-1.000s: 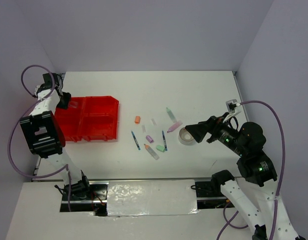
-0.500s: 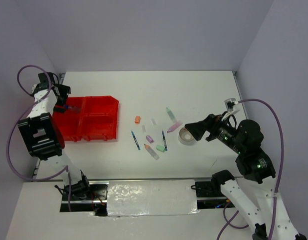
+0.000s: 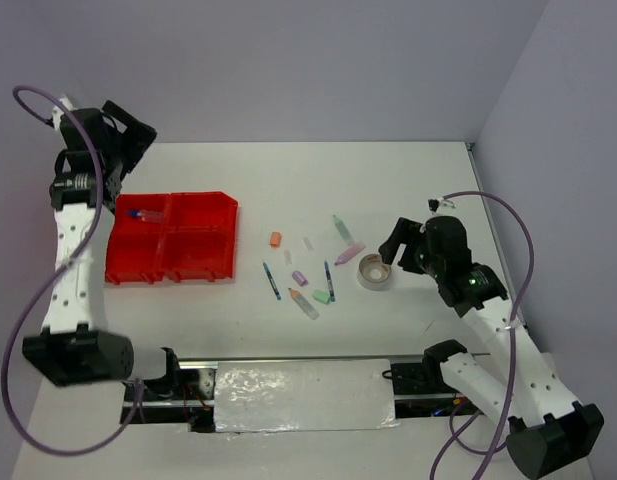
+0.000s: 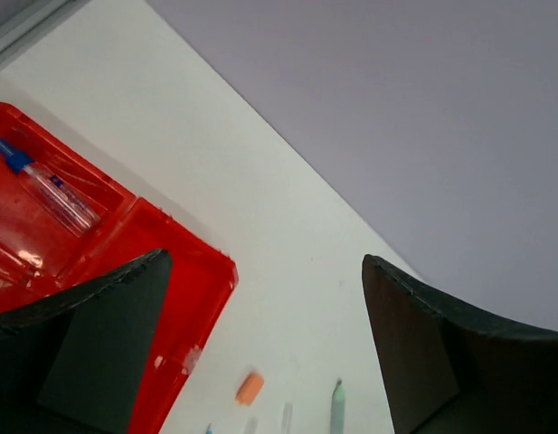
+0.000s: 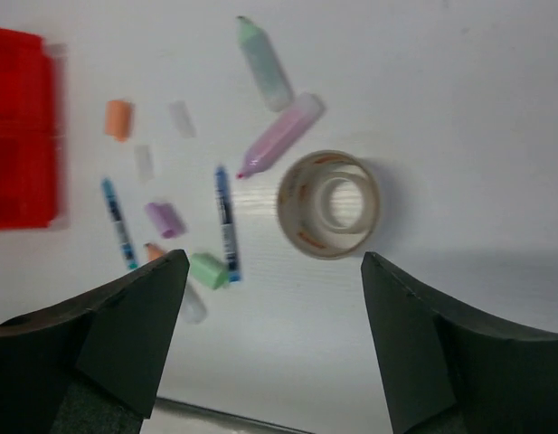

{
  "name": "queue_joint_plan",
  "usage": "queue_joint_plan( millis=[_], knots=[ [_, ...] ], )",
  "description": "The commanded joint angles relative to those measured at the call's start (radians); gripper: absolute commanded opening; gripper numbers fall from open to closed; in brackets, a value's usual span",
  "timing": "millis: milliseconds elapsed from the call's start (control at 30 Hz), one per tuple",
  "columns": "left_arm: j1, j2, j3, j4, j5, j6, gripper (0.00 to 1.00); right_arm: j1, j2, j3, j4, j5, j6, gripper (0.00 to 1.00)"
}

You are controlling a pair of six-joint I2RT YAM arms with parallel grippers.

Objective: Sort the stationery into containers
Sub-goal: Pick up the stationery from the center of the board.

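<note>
One tape roll (image 5: 328, 203) is seen beneath the spread right hand (image 5: 272, 271); one pen (image 4: 45, 185) is kept in the red tray's (image 4: 206, 280) far-left compartment, near the spread left hand (image 4: 265, 262).

No text, number or brand can be read in any view. The tape roll (image 5: 328, 203), centre right of the right wrist view, bears small orange marks on its core, too blurred to make out. The blue pen (image 5: 224, 221) left of it shows dark patches, illegible.
</note>
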Motion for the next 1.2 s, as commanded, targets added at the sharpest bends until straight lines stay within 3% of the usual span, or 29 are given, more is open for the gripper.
queue_joint_plan(
  millis=[0,67,100,267,333,533,900,1000,1167],
  knots=[
    [-0.139,-0.182,-0.089,-0.014,-0.091,0.181,0.99,-0.002,0.057,-0.003,-0.02,0.196,-0.011,0.81],
    [-0.184,-0.287,-0.164,-0.024,-0.113,0.26,0.99,-0.002,0.077,-0.008,-0.019,0.23,-0.022,0.72],
    [-0.236,-0.318,-0.221,-0.035,-0.093,0.285,0.99,-0.002,0.098,-0.014,-0.014,0.245,-0.028,0.7],
    [-0.262,-0.488,-0.393,-0.113,-0.015,0.42,0.99,0.0,0.206,0.002,-0.022,0.229,-0.06,0.65],
    [-0.268,-0.532,-0.459,-0.165,-0.048,0.454,0.99,0.001,0.243,-0.001,-0.008,0.224,-0.065,0.58],
    [-0.276,-0.694,-0.601,-0.172,-0.136,0.514,0.99,0.009,0.355,-0.018,0.049,0.181,-0.064,0.52],
    [-0.279,-0.688,-0.649,-0.155,-0.122,0.505,0.99,0.016,0.537,-0.058,0.113,0.179,-0.048,0.43],
    [-0.279,-0.691,-0.655,-0.152,-0.117,0.506,0.99,0.016,0.576,-0.069,0.147,0.144,-0.048,0.34],
    [-0.279,-0.692,-0.657,-0.15,-0.114,0.506,0.99,0.016,0.588,-0.09,0.184,0.136,-0.036,0.27]
  ],
)
